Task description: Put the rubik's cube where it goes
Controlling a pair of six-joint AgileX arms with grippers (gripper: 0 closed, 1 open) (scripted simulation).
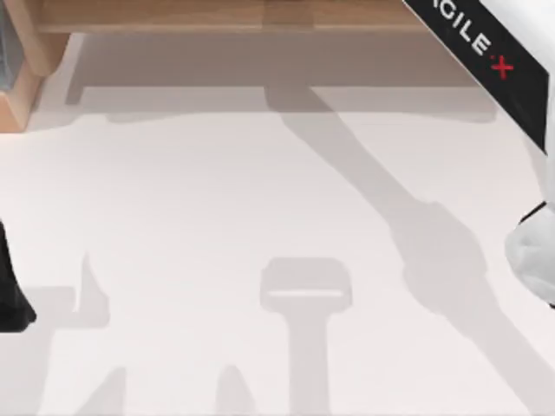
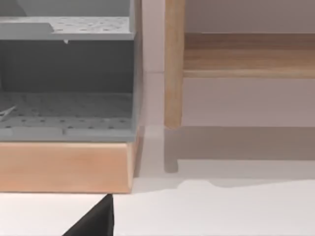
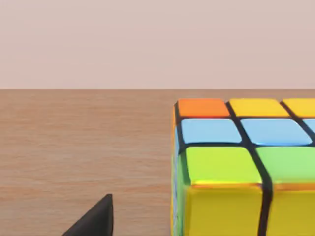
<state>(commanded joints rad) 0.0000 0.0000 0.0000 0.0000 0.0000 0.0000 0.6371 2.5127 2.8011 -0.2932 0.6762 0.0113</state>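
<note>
Multicoloured plastic rubik's cube (image 3: 241,167) rests on brown wooden shelf board (image 3: 83,147), close in front of right end effector (image 3: 91,221); cannot tell finger state. Right arm (image 1: 512,78) at worktop's (image 1: 217,217) 2 o'clock. Cube likely light, rigid, smooth-faced: pinch opposite flat faces, mid-height. Left end effector (image 2: 91,221) parked near 9 o'clock; state unclear.

The rubik's cube (image 3: 236,167) sits on a wooden surface (image 3: 83,142); a shelf unit (image 1: 173,17) lines the table's (image 1: 217,217) far edge.

R arm (image 1: 512,61) white w/ black band (white AGILEX lettering, red X); L arm (image 1: 10,286) black.
</note>
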